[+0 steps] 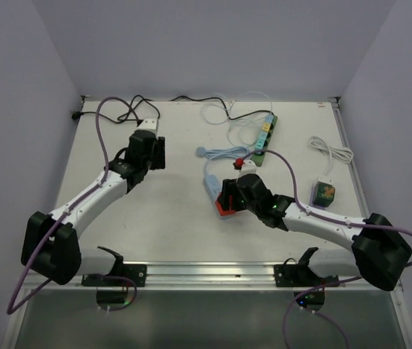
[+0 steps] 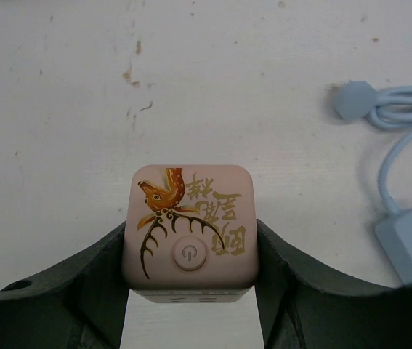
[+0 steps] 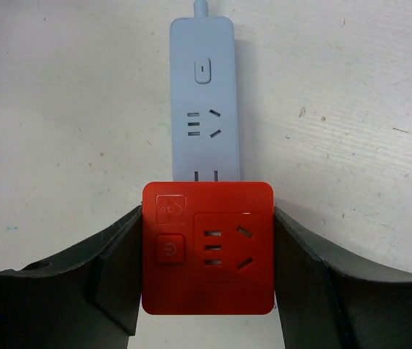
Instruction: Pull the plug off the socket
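Red plug cube [image 3: 208, 247] sits at the near end of the blue power strip [image 3: 204, 94], and the right gripper [image 3: 207, 254] is clamped on it.

In the right wrist view, a dark finger presses on each side of the red plug cube, and two slots of the strip's socket show just beyond its far edge. The strip lies flat on the table [image 1: 176, 218], switch end pointing away. Well to the left of the strip, the left gripper [image 2: 190, 254] is closed on a pink cube [image 2: 190, 225] with a deer print and a round button on top. Beyond the strip and slightly right lies a green power strip [image 1: 266, 138], and far off to the strip's right sits a small patterned cube [image 1: 324, 193] on a white cord.
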Controlling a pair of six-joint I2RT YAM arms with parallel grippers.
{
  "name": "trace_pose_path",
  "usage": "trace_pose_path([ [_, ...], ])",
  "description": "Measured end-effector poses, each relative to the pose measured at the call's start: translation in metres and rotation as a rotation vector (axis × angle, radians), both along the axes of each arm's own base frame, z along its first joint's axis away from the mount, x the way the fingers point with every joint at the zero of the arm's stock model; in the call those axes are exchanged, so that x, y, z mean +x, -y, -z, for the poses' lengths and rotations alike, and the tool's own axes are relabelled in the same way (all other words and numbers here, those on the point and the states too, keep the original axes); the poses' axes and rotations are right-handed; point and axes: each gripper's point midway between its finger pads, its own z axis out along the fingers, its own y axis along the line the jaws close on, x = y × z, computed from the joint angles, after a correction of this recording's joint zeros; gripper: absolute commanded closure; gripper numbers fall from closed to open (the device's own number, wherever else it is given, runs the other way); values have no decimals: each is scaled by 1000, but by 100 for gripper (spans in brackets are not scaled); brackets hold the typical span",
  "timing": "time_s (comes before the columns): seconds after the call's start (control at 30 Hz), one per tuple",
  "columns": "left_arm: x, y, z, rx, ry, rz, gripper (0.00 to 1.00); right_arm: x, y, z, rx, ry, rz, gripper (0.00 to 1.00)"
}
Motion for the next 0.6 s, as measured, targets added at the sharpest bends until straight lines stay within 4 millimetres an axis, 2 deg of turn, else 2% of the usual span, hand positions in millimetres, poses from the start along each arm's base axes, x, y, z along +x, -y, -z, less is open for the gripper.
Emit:
trace_pose_path([
  [0.17, 26, -56, 37, -150, -123, -192, 100, -3, 4, -3, -7, 7, -15, 100],
  [0.4, 36, -121, 82, -378, -255, -384, 96, -11, 15, -9, 4, 24, -38, 100],
  [0.47, 35, -134, 94, -413, -287, -422, 89, -13, 18, -9, 6, 26, -42, 100],
  [0.5, 34, -138, 100, -421, -302, -431, 79, -15, 19, -8, 8, 26, -44, 100],
  [0.6, 35, -141, 106, -441, -318, -436, 71, -17, 19, -7, 11, 19, -50, 100],
])
